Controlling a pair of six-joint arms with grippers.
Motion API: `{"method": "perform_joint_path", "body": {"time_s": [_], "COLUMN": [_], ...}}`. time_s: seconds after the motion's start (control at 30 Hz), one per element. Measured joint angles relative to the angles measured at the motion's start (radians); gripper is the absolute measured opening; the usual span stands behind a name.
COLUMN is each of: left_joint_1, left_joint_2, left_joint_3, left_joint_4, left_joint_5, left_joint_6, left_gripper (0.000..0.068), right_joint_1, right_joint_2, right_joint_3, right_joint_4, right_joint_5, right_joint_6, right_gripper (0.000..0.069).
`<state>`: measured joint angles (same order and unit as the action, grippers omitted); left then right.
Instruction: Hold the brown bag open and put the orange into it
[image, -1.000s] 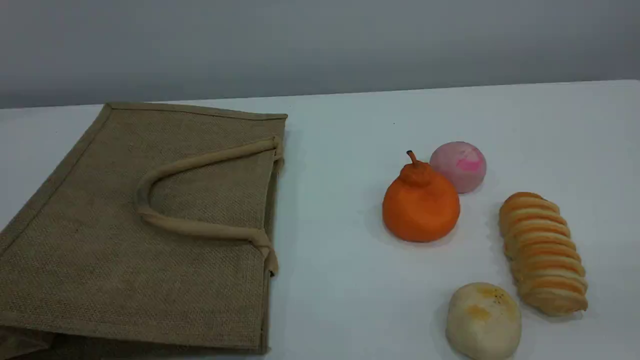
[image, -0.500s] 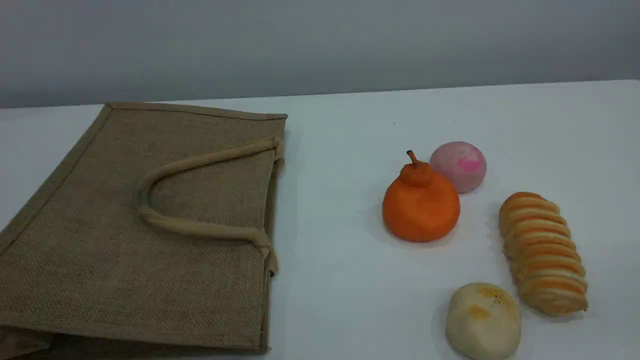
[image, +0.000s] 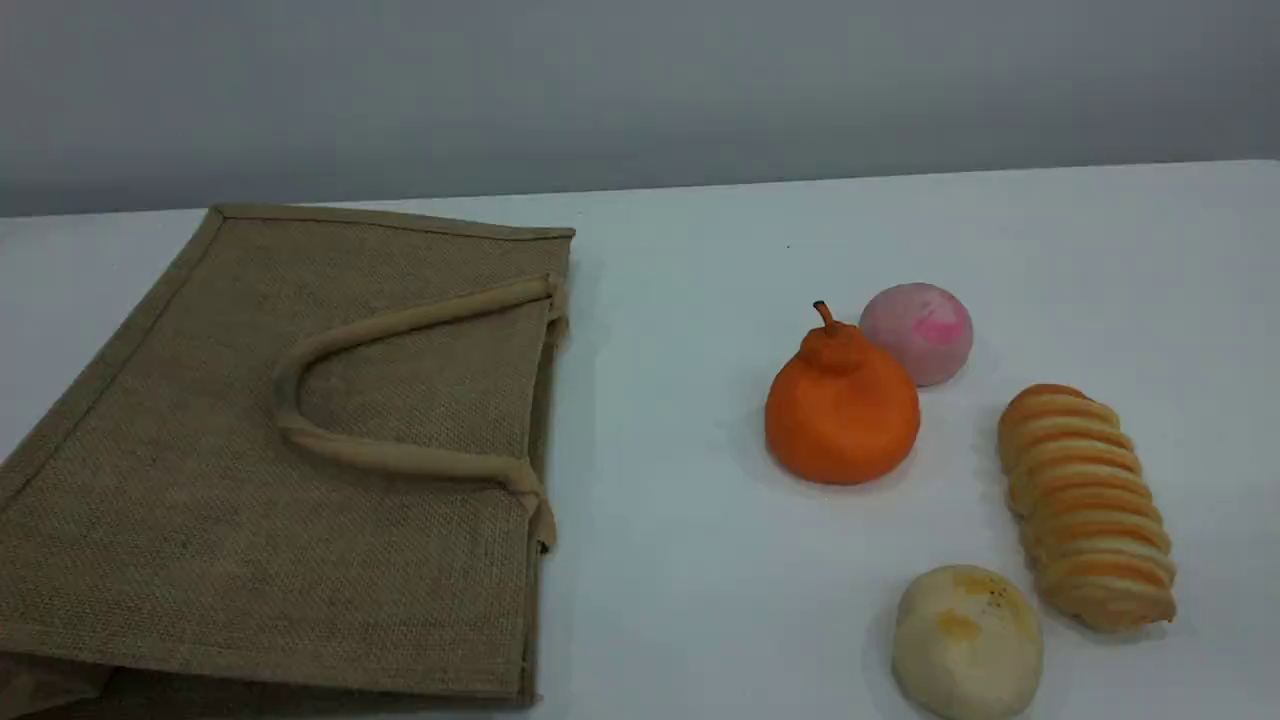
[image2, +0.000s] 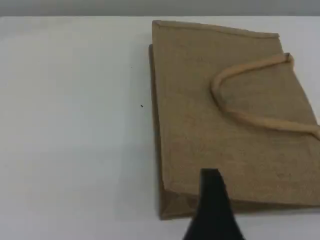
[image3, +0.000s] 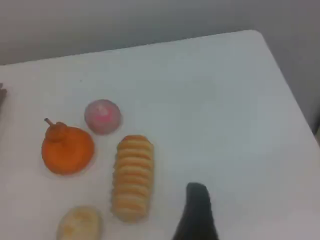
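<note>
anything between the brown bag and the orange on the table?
Nothing. The scene view shows only bare white table between the brown bag and the orange. The pink ball and both breads lie on the orange's far side from the bag.

The white table (image: 700, 600) carries the brown bag (image: 200, 500), orange (image: 842, 415), pink ball (image: 918, 332), ridged roll (image: 1085, 505) and pale bun (image: 966, 640).

The bag (image: 250, 480), tan woven jute, lies flat on the table's left side, one beige handle (image: 400, 458) looped on top. The orange (image: 842, 410) stands upright, stem up, well apart to its right.
</note>
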<state>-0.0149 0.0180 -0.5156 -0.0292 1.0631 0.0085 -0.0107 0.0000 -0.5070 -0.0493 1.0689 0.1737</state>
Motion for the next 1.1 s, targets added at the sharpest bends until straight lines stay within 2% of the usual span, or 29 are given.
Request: {"method": "perform_joint_path", "body": {"time_s": [0.1,0.23,0.5,0.87,1.1], "left_joint_1": [0.0,0.0,0.001,0.001,0.001], "left_joint_2": [0.06,0.202,0.585,1.059,1.283], "left_joint_3": [-0.021,-0.055,-0.137,-0.188,-0.226], "left_joint_4": [0.0,0.001,0.001,-0.001,-0.002], "left_joint_5": [-0.026,-0.101,-0.237,-0.453,-0.57], "left_joint_6": [-0.008,-0.025,-0.048,-0.072,-0.102], "left_gripper": [0.0451,0.0451,0.0451,0.0451,0.0451], "right_joint_1": [0.0,0.0,0.0,0.0,0.001], "right_joint_2": [0.018,0.13,0.421,0.823,1.047], "right_joint_3": [-0.012,-0.036,-0.041,-0.043,-0.094], "right_joint_4": [0.0,0.022,0.225,0.308,0.404], "right_joint_5": [-0.014,-0.089,-0.322,-0.613,-0.703], "right_joint_6": [-0.01,-0.033,-0.183,-0.187,-0.266], "right_gripper": [0.0491,0.0491,0.0491,0.0491,0.0491]}}
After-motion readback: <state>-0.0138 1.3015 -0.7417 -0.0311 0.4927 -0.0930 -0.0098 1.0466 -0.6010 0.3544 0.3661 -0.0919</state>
